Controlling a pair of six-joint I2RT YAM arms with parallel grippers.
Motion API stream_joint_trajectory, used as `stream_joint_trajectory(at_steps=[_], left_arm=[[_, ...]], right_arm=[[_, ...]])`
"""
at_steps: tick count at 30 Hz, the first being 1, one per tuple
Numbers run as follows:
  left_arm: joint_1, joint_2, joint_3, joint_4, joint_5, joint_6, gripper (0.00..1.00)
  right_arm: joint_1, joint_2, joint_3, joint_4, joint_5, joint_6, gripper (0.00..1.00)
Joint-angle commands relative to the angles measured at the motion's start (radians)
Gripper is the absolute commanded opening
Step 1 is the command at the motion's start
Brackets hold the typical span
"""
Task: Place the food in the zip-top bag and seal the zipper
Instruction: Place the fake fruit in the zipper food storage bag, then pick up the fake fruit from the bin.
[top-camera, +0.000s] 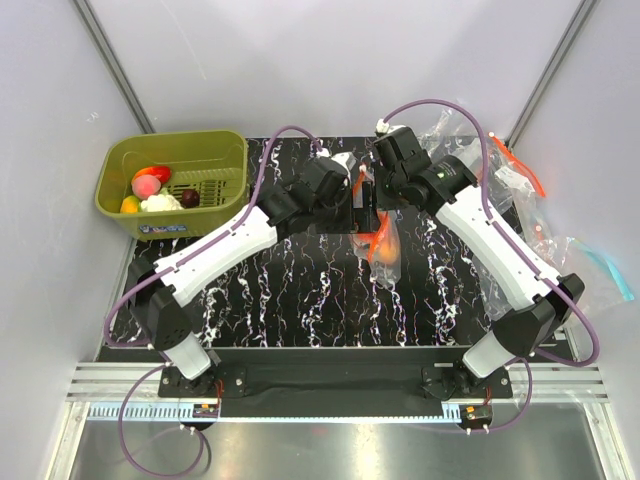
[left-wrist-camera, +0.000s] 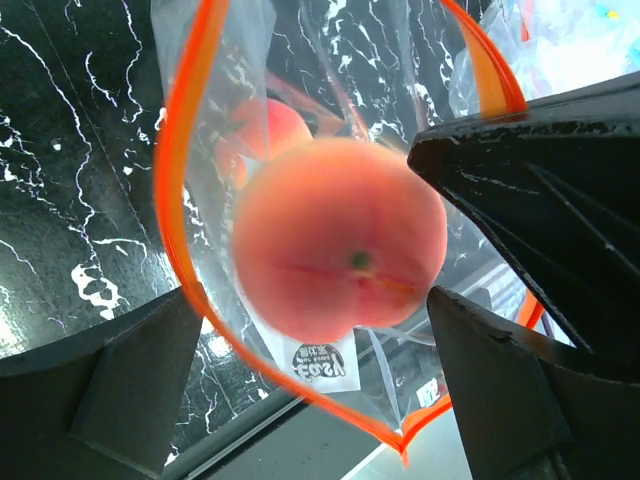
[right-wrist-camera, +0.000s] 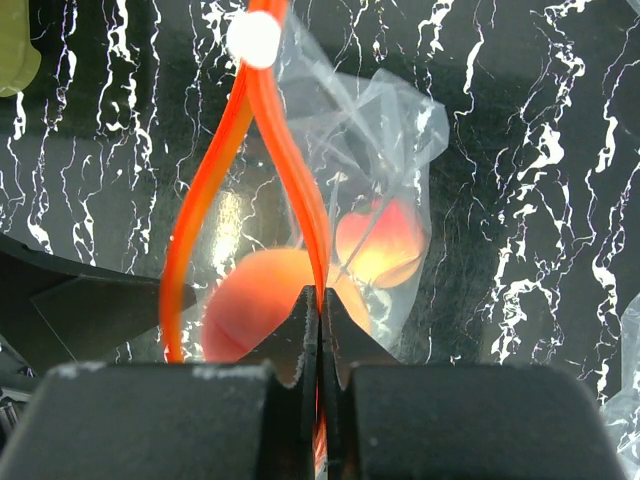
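Observation:
The zip-top bag (top-camera: 386, 250) hangs over the middle of the black marbled table with its mouth held open. My right gripper (right-wrist-camera: 320, 300) is shut on one side of its red-orange zipper (right-wrist-camera: 290, 170), below the white slider (right-wrist-camera: 253, 38). My left gripper (left-wrist-camera: 310, 340) stands open right at the bag's mouth. A blurred peach (left-wrist-camera: 335, 240) lies between its fingers inside the orange zipper loop (left-wrist-camera: 172, 200), and a second peach (left-wrist-camera: 278, 128) rests deeper in the bag. Both peaches (right-wrist-camera: 255, 300) (right-wrist-camera: 385, 240) show through the plastic. More food, a pink peach (top-camera: 146, 186) and a dark plum (top-camera: 189, 197), lies in the green basket (top-camera: 215, 150).
The basket at the back left also holds a red pepper (top-camera: 158, 173) and white cauliflower (top-camera: 160, 203). Spare clear bags lie at the right, one with an orange strip (top-camera: 522, 168) and one with a light-blue strip (top-camera: 606, 266). Grey walls close in on both sides.

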Motion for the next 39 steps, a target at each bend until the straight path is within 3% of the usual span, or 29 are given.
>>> stream_joint_trajectory(at_steps=[1, 9, 13, 19, 23, 31, 39], left_arm=[[-0.019, -0.046, 0.013, 0.07, -0.016, 0.019, 0.99], [-0.013, -0.102, 0.016, 0.04, -0.065, 0.017, 0.99], [0.056, -0.168, 0.001, 0.024, -0.065, 0.014, 0.99], [0.251, -0.234, 0.001, -0.08, -0.14, 0.092, 0.99], [0.505, -0.24, -0.016, -0.132, -0.17, 0.15, 0.99], [0.814, -0.055, 0.12, -0.191, -0.306, 0.246, 0.99], [0.951, 0.203, 0.372, -0.227, -0.378, 0.275, 0.99]], right_arm=[[0.007, -0.033, -0.015, 0.042, -0.014, 0.01, 0.0], [0.002, -0.032, -0.028, 0.051, -0.02, 0.012, 0.0], [0.002, -0.032, -0.033, 0.051, -0.018, 0.012, 0.0], [0.001, -0.038, -0.042, 0.053, -0.017, 0.01, 0.0], [0.001, -0.041, -0.047, 0.053, -0.017, -0.001, 0.0], [-0.001, -0.042, -0.057, 0.068, -0.026, -0.025, 0.0], [0.002, -0.036, -0.087, 0.096, -0.046, -0.028, 0.0]])
